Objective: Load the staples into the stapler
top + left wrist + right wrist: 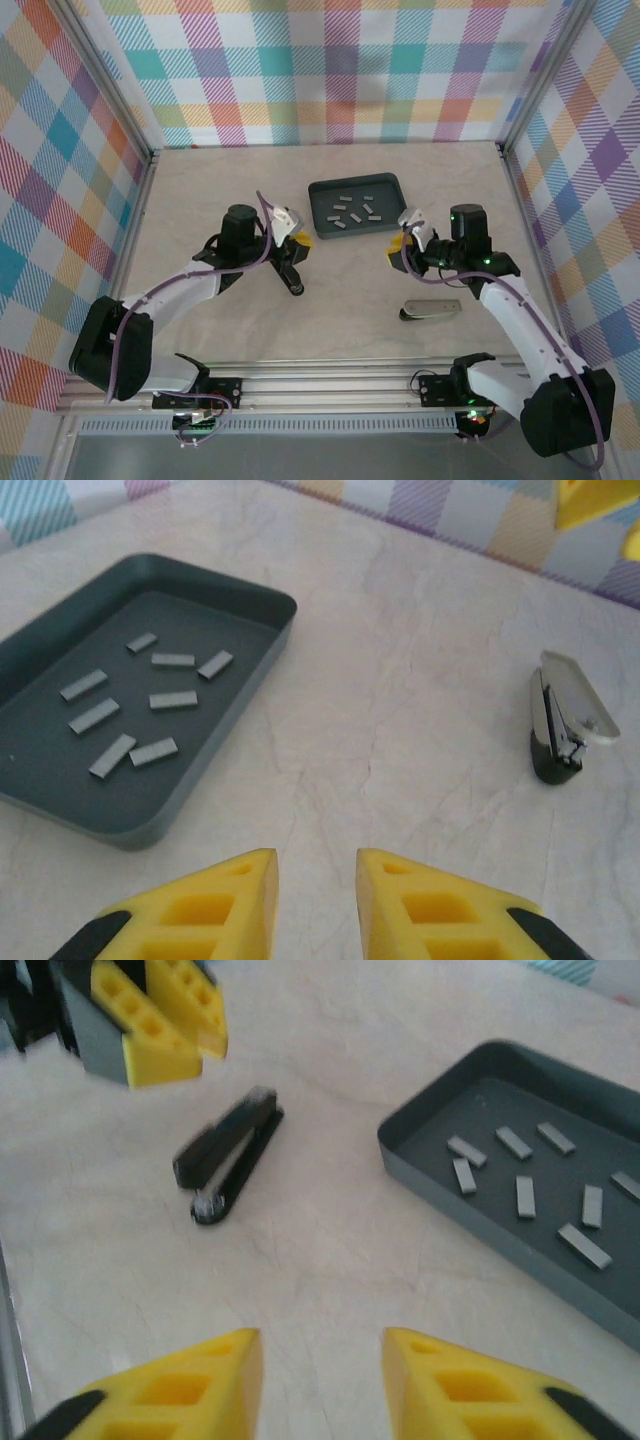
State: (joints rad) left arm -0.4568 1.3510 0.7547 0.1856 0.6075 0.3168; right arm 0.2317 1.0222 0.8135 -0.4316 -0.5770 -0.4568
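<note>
The staples (352,212) lie loose and scattered on the floor of a dark green tray (312,190) in the upper middle of the top view. None of them touches a finger.

In the left wrist view the staples (173,699) sit at the left of the frame inside the tray (40,750). They are well above and to the left of the left gripper (317,880), whose yellow fingers (215,905) stand slightly parted at the bottom edge, with bare table between them and nothing grasped.

In the right wrist view the staples (526,1196) lie at the right of the frame in the tray (470,1215). They are up and to the right of the right gripper (322,1360), whose fingers (470,1390) are spread and released over bare table.

From above, the left gripper (300,238) is just off the tray's lower left corner and the right gripper (397,247) is just off its lower right corner.

A black stapler (290,270) lies on the table just below the left gripper; in the right wrist view this stapler (230,1155) appears left of centre, below the left gripper (150,1020) in the upper left corner. A silver stapler (430,309) lies lower right, beside the right arm, and appears at the right of the left wrist view (562,720).
</note>
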